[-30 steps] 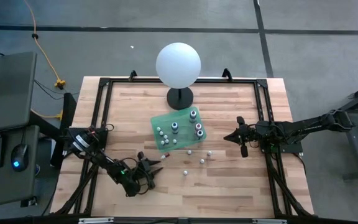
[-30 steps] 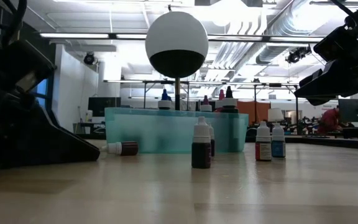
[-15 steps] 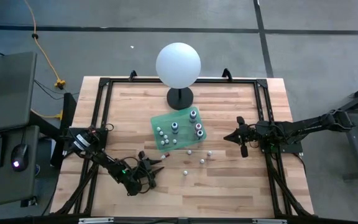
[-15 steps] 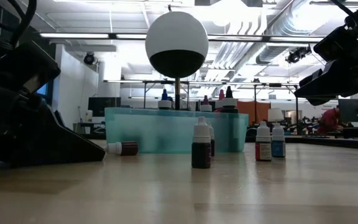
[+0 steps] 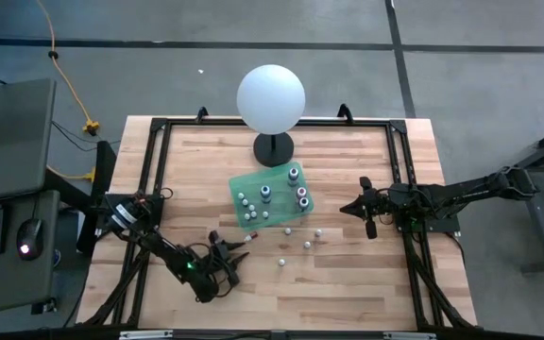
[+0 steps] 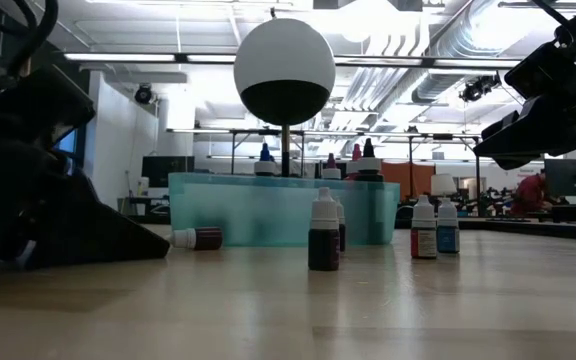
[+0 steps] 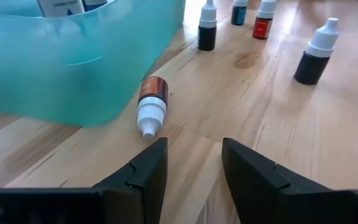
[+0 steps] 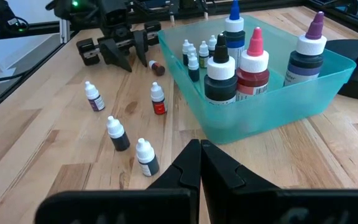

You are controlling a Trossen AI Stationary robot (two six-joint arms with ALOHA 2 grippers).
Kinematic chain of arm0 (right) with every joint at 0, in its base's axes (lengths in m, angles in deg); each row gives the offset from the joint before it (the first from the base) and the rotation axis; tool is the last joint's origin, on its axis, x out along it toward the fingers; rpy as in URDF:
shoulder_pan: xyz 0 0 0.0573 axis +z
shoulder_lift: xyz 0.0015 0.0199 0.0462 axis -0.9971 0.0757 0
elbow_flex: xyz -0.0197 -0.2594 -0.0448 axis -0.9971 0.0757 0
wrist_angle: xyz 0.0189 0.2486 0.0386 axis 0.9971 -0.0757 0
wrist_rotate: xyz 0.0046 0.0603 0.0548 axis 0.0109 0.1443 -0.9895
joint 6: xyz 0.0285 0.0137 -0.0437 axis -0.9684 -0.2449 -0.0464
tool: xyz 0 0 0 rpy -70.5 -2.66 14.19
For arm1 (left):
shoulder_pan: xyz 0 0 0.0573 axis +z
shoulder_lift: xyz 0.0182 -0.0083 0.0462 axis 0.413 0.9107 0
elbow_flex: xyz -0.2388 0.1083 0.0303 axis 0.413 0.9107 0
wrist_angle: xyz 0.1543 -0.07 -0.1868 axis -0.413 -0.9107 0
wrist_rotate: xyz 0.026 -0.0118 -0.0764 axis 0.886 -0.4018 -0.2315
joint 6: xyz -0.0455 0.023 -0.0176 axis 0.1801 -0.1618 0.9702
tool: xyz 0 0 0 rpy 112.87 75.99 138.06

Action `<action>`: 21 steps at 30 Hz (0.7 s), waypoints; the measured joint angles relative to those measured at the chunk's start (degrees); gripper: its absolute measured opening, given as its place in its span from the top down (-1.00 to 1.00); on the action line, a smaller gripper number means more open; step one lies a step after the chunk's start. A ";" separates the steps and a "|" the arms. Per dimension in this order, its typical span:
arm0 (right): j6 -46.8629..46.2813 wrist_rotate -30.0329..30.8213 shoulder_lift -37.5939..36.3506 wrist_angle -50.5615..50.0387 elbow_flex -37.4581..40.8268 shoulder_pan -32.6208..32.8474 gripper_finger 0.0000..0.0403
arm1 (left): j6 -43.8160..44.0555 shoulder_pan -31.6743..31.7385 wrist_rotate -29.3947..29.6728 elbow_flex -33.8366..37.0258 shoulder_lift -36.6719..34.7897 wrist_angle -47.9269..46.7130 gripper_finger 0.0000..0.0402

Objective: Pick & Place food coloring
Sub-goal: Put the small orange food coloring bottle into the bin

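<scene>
Approach step: left gripper (image 7: 191, 165), jaws apart, faces the toppled bottle (image 7: 151, 103) beside the bin (image 7: 86, 68); next probably advance and close. Right gripper (image 8: 201, 163) waits shut.

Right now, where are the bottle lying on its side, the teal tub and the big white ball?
Lying bottle (image 7: 151, 104): left wrist view, its body.
Teal tub (image 8: 272, 99): right wrist view, front wall.
White ball (image 5: 270, 97): high view, top.
</scene>
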 joint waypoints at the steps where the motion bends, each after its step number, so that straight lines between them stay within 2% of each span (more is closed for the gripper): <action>1: 0.00 -0.01 -0.01 0.00 0.00 0.01 0.99 | 1.31 0.16 0.34 -0.55 -0.02 -1.96 0.24; 7: 0.00 -0.01 -0.01 0.01 -0.02 0.01 0.99 | 4.08 0.33 1.08 -1.98 -0.02 -6.58 0.24; 21: 0.00 0.00 0.00 0.00 0.00 0.01 0.99 | 6.32 2.44 2.33 -1.98 0.07 -7.83 0.24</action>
